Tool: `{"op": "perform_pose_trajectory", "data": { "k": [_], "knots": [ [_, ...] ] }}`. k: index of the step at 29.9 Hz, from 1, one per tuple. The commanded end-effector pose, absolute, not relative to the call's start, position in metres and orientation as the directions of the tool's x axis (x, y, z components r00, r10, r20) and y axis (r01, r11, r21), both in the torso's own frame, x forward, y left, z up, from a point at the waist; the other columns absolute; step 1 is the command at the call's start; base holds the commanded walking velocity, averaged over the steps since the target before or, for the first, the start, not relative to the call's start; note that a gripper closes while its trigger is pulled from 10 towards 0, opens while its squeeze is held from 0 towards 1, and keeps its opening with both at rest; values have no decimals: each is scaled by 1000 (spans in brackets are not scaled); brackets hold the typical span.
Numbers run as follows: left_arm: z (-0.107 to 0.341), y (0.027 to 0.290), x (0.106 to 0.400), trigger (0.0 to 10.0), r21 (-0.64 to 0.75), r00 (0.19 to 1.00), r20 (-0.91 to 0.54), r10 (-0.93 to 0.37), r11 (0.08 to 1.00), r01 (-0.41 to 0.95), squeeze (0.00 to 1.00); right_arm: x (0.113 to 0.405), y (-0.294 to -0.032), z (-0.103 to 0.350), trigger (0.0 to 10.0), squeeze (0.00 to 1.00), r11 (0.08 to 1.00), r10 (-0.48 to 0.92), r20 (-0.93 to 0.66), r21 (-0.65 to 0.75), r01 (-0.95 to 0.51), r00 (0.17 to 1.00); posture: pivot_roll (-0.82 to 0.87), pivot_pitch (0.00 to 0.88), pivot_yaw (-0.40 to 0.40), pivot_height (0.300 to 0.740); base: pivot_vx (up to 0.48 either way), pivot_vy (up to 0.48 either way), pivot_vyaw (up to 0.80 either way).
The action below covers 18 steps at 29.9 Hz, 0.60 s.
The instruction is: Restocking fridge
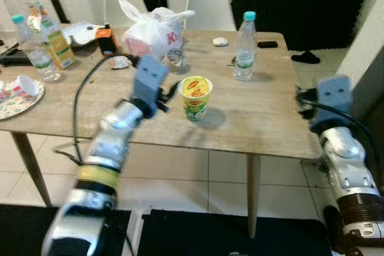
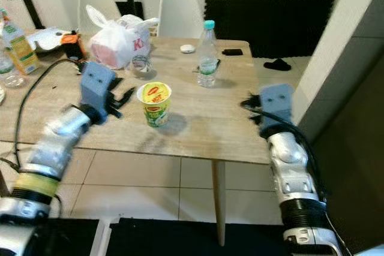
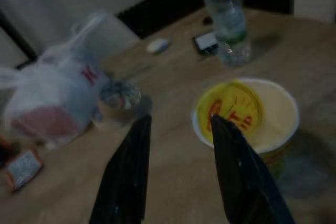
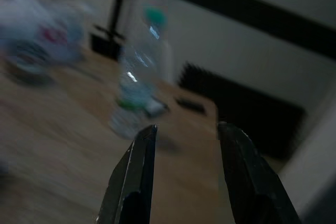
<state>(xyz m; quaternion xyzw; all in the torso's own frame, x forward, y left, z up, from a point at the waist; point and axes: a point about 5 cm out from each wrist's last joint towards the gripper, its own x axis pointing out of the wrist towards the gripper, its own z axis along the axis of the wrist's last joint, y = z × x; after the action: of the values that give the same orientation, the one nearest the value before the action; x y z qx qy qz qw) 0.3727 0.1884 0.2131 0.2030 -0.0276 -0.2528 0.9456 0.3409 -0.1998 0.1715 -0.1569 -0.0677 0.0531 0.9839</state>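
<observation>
The noodle cup (image 1: 196, 97) stands near the centre of the frame on the desk (image 1: 264, 124), just beside the open left tool (image 3: 178, 171). It looks light and thin-walled; a gentle grip at mid-body seems best. The right tool (image 4: 184, 177) is open too.

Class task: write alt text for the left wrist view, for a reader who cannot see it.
The left gripper hovers open over a wooden table, its two black fingers pointing toward a yellow-lidded noodle cup just beyond one fingertip. Farther back stand a clear water bottle, a white plastic bag and a small glass jar; the picture is dim and slightly blurred.
</observation>
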Motion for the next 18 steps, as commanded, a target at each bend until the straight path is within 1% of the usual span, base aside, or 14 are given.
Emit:
{"op": "perform_pose_trajectory", "data": {
  "k": [1,3,5,7,8,9,10,11,13,14,15,16,17,18],
  "knots": [
    [208,193,373,10000,399,857,-103,-505,768,500,0,340,-190,174,10000,0,939,177,127,-320,-128,976,7,0,9,740,0,0,0],
    [220,201,382,10000,349,818,-165,-550,743,570,0,337,-166,182,10000,0,919,288,155,-320,-228,945,17,0,16,740,0,0,0],
    [220,201,382,10000,349,818,-165,-550,743,570,0,337,-166,182,10000,0,919,288,155,-320,-228,945,17,0,16,740,0,0,0],
    [228,194,386,10000,288,760,-179,-625,705,648,0,336,-150,189,10000,0,894,367,164,-335,-298,916,13,0,21,740,0,0,0],
    [228,194,386,10000,288,760,-179,-625,705,648,0,336,-150,189,10000,0,894,367,164,-335,-298,916,13,0,21,740,0,0,0],
    [228,189,386,10000,290,729,-194,-657,671,682,0,337,-144,192,10000,0,880,398,162,-345,-326,903,14,0,18,740,0,0,0],
    [229,186,385,10000,307,719,-199,-666,654,691,0,339,-138,193,10000,0,866,426,148,-353,-355,892,15,0,11,740,0,0,0],
    [229,186,385,10000,307,719,-199,-666,654,691,0,339,-138,193,10000,0,866,426,148,-353,-355,892,15,0,11,740,0,0,0],
    [229,187,385,10000,338,744,-169,-647,671,660,0,345,-123,191,10000,0,822,491,106,-386,-420,865,28,0,-13,740,0,0,0],
    [229,187,385,10000,338,744,-169,-647,671,660,0,345,-123,191,10000,0,822,491,106,-386,-420,865,28,0,-13,740,0,0,0],
    [227,192,383,10000,372,791,-142,-594,709,599,0,349,-115,191,10000,0,790,528,78,-411,-456,845,39,9,-31,740,0,0,0],
    [227,192,383,10000,372,791,-142,-594,709,599,0,349,-115,191,10000,0,790,528,78,-411,-456,845,39,9,-31,740,0,0,0],
    [221,200,382,10000,383,841,-112,-529,758,528,0,354,-108,192,10000,0,756,564,40,-426,-497,825,43,29,-40,740,0,0,0],
    [196,207,370,10000,386,922,-42,-385,845,370,0,363,-96,194,10000,0,670,641,-46,-454,-587,767,52,49,-47,740,0,0,0]
  ]
}}
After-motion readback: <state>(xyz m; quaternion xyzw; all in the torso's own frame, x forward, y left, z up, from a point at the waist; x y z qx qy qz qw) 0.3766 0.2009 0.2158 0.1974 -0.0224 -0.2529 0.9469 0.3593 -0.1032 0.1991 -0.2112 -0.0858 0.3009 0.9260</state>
